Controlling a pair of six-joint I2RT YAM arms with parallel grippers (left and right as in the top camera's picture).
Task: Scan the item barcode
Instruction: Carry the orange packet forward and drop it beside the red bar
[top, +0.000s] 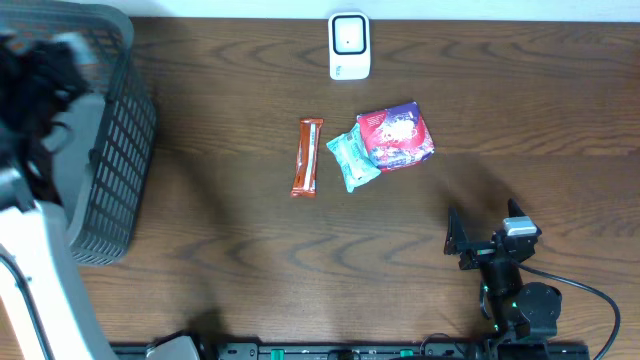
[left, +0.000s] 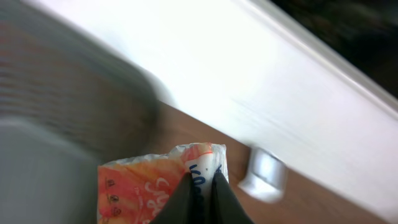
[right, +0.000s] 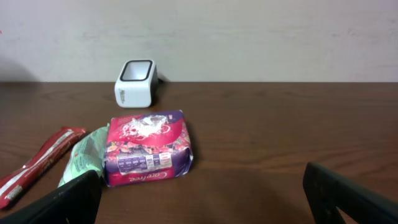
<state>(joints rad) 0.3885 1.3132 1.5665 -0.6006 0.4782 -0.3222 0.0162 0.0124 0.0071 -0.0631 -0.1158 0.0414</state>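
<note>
the left gripper (left: 202, 180) is seen closed tight on the top edge of an orange and white packet (left: 137, 186), which is taken to be the item to scan. it is held well to the left of the scanner (top: 349, 46), over the basket (top: 120, 180) (the wrist view is blurred, so the exact height cannot be told). no barcode can be made out on the face that shows. the right gripper (top: 484, 225) is held wide open and empty, well in front of the scanner and to its right. a red bar (top: 307, 157), a green pack (top: 352, 160) and a purple pack (top: 397, 137) are laid just in front of the scanner. several faults can be foreseen. since only a thin edge is pinched, the packet could be swung or slipped loose by a quick move. if the barcode is turned away from the scanner's window, or the film is creased across it, no read would be got. the three items in front of the scanner could be knocked if the packet is brought in low.
</note>
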